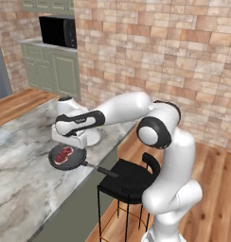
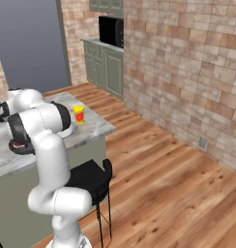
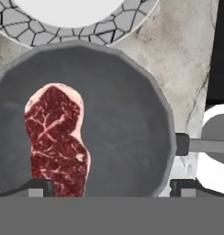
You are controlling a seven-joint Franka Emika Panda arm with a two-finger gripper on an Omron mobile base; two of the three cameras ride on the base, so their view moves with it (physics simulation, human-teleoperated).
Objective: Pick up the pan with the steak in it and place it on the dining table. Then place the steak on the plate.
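Observation:
The dark round pan [image 3: 118, 133] rests on the marble dining table [image 1: 22, 184], its black handle [image 1: 101, 170] sticking out over the table's edge. The red marbled steak [image 3: 56, 137] lies in the pan's left half in the hand view. My gripper [image 3: 113, 190] hovers open just above the pan [image 1: 67, 159] with nothing between its fingers. One fingertip [image 3: 38, 188] stands over the steak's near end, the other beyond the rim by the handle's root. The plate [image 3: 68, 18], white with a grey cracked-pattern rim, lies right beside the pan.
A small yellow cup [image 2: 79, 115] stands on the table near its end. A black stool [image 1: 129, 182] sits below the table edge under the pan's handle. A brick wall runs behind, with cabinets and a microwave [image 1: 58, 31] further off.

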